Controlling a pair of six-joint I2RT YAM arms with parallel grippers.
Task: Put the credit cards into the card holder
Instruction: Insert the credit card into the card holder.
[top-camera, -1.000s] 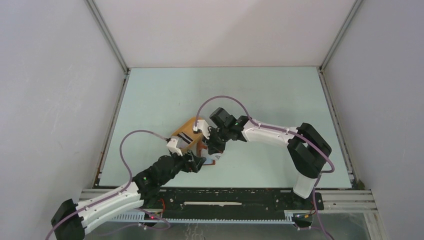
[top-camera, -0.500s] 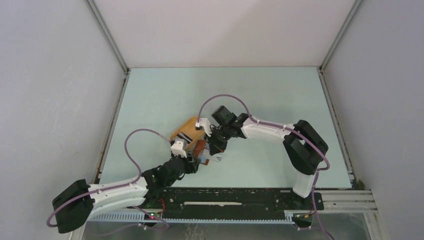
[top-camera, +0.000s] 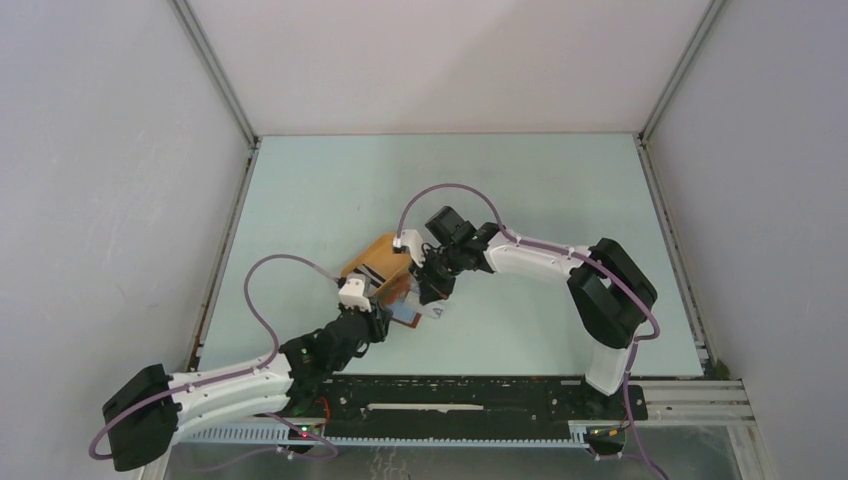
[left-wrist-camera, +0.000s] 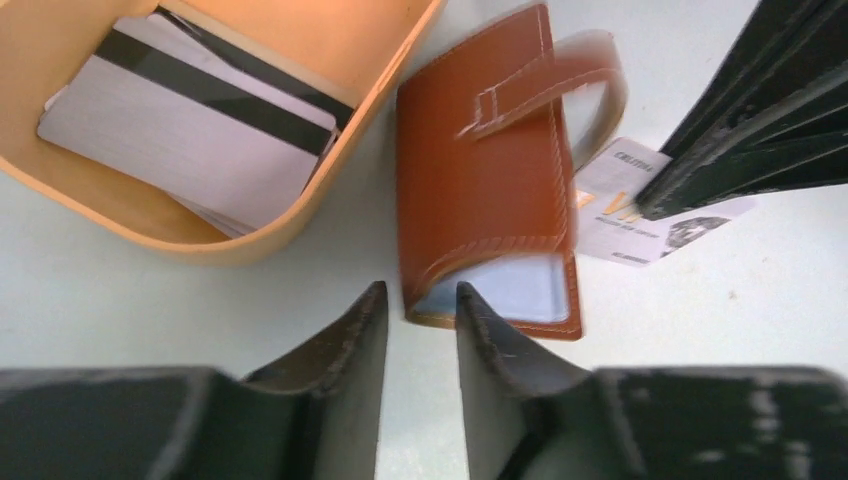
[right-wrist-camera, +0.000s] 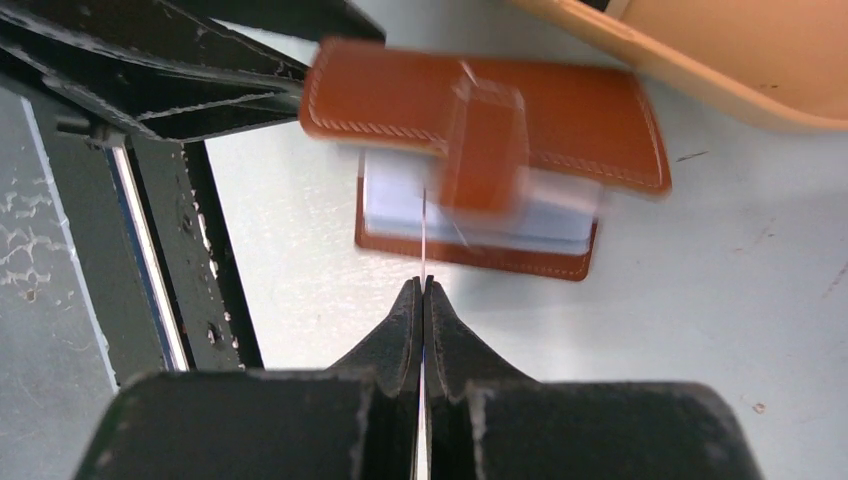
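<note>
Card holder (left-wrist-camera: 480, 170) loose, centre frame!
The right gripper (right-wrist-camera: 423, 292) pinches a credit card (left-wrist-camera: 612, 215); the left gripper (left-wrist-camera: 420, 310) gapes empty, so it may flop shut.

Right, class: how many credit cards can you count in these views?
3. Top card and second card stacked in the orange tray, maybe more beneath; third card pinched in the right gripper beside the card holder.
</note>
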